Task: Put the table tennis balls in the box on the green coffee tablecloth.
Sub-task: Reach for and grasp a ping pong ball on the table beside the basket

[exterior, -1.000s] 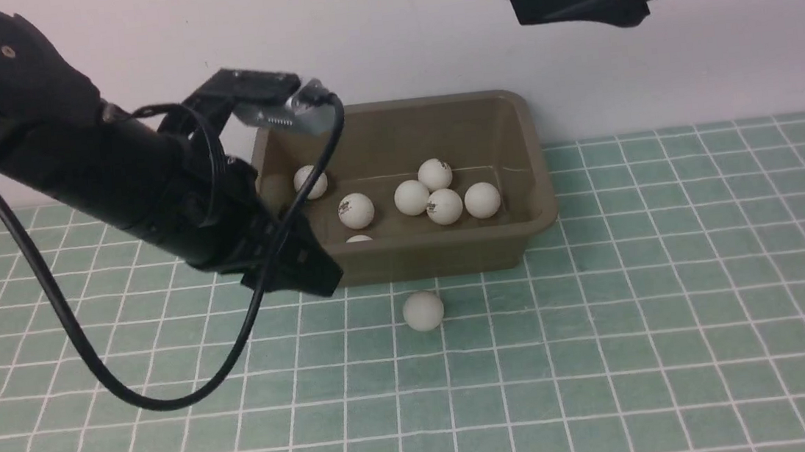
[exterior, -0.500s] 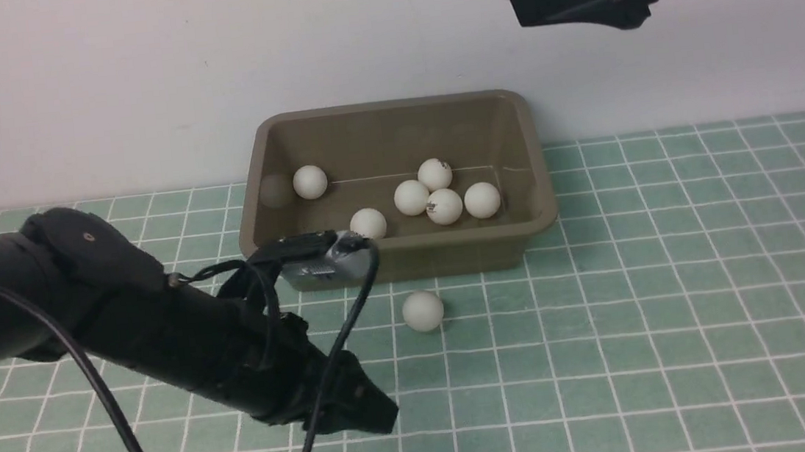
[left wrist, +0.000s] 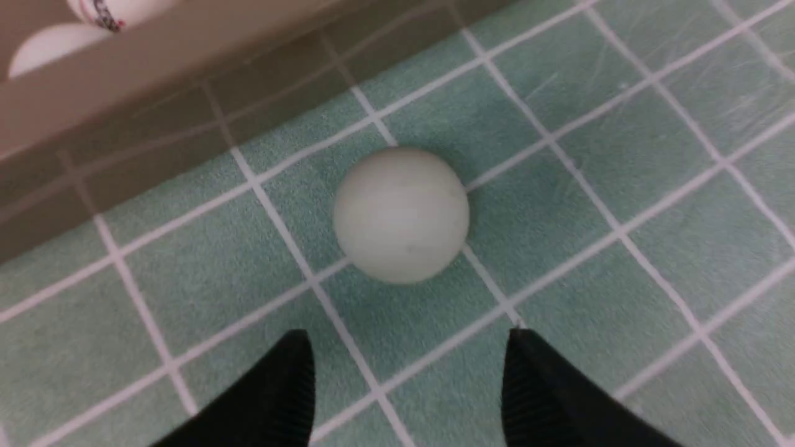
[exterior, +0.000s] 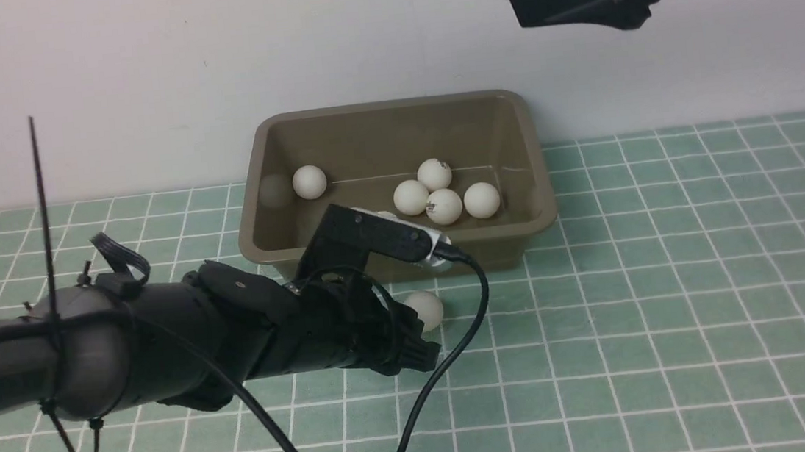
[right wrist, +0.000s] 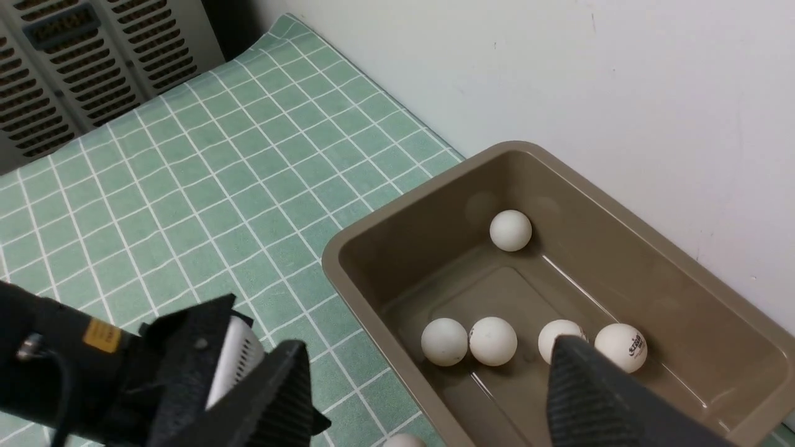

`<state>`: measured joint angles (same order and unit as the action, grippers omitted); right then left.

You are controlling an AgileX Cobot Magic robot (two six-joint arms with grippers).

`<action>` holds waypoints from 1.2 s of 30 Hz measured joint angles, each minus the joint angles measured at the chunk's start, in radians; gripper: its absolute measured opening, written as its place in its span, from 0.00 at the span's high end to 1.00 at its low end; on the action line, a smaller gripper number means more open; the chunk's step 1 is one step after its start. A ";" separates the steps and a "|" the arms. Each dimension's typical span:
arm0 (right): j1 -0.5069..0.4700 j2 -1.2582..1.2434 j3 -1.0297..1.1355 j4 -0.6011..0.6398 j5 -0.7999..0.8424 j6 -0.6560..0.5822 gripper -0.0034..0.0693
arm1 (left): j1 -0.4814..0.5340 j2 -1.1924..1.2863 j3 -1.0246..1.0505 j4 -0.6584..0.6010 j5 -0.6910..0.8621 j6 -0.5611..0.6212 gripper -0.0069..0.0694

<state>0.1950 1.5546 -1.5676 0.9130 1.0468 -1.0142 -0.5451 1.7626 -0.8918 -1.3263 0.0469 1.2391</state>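
The olive-brown box (exterior: pixel 540 168) stands at the back of the green coffee tablecloth (exterior: pixel 676 303), against the wall. Several table tennis balls (exterior: pixel 443 206) lie inside it. One more ball (exterior: pixel 428 306) rests on the cloth just in front of the box. My left gripper (exterior: pixel 413 339) is low over the cloth beside that ball. In the left wrist view the gripper (left wrist: pixel 410 344) is open, with the ball (left wrist: pixel 400 214) just beyond its fingertips, touching neither. My right gripper (exterior: pixel 521 4) hangs open high above the box's right end, holding nothing. From its wrist the box (right wrist: pixel 335 261) and its balls (right wrist: pixel 510 230) lie below.
A white wall (exterior: pixel 384 36) rises right behind the box. The left arm's black cable (exterior: pixel 468 330) loops down over the cloth in front of the loose ball. A grey vent grille (right wrist: pixel 62 62) stands past the cloth's far left end.
My left arm has come down from beside the box to the cloth and swung in towards the loose ball. One ball in the box rolled. The right arm has not moved.
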 joint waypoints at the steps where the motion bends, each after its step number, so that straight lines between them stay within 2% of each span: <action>1: 0.000 0.000 0.000 0.000 0.000 0.000 0.32 | 0.000 0.010 -0.004 -0.009 -0.005 0.011 0.43; 6: 0.000 0.000 0.000 0.000 0.000 0.000 0.32 | 0.000 0.053 -0.051 -0.042 0.001 0.052 0.36; 10: 0.000 0.000 0.000 0.000 0.014 0.000 0.32 | -0.002 0.073 -0.124 -0.055 0.032 0.066 0.23; 25: 0.000 0.000 0.000 0.000 0.027 0.000 0.32 | -0.002 0.209 -0.221 -0.077 0.032 0.068 0.21; 28: 0.000 0.000 0.000 0.000 0.027 0.000 0.32 | -0.002 0.228 -0.231 -0.078 0.032 0.068 0.23; 30: 0.000 0.000 0.000 0.000 0.027 0.000 0.32 | -0.002 0.236 -0.235 -0.082 0.032 0.068 0.28; 33: 0.000 0.000 0.000 0.000 0.027 0.000 0.32 | -0.002 0.238 -0.238 -0.102 0.032 0.068 0.48; 36: 0.000 0.000 0.000 0.000 0.027 0.000 0.32 | -0.002 0.234 -0.238 -0.103 0.074 0.068 0.48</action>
<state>0.1950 1.5546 -1.5676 0.9130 1.0736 -1.0142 -0.5469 1.9968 -1.1298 -1.4291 0.1212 1.3073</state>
